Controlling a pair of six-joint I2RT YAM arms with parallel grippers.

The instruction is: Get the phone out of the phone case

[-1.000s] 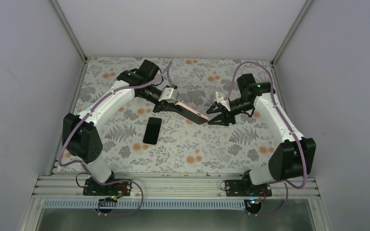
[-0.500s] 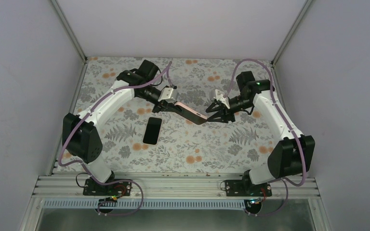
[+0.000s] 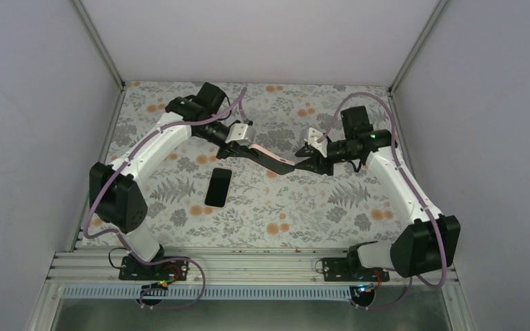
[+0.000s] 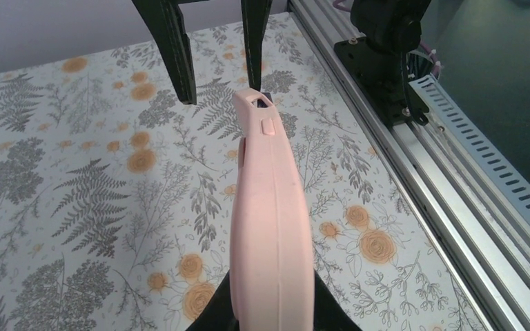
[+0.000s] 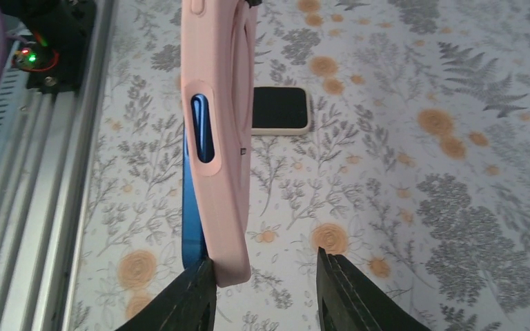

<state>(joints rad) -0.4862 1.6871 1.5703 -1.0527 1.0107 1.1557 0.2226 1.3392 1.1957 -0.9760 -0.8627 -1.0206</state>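
Note:
My left gripper (image 3: 238, 147) is shut on one end of a pink phone case (image 3: 269, 158) and holds it edge-on above the table. In the left wrist view the case (image 4: 270, 221) rises from between my fingers (image 4: 210, 314). A blue phone (image 5: 192, 231) shows along the case's (image 5: 217, 138) open side and through a side cut-out. My right gripper (image 3: 299, 163) is open at the case's free end. In the right wrist view (image 5: 262, 265), the left fingertip (image 5: 200, 283) touches the phone edge and case corner, while the right fingertip stands apart.
A second phone (image 3: 219, 187) with a dark screen and cream rim lies flat on the floral table cover, below the held case; it also shows in the right wrist view (image 5: 279, 110). An aluminium rail (image 3: 248, 265) runs along the near edge. White walls enclose the table.
My right gripper has partly closed its jaws at the case's free end. The left gripper still holds the case at the same height.

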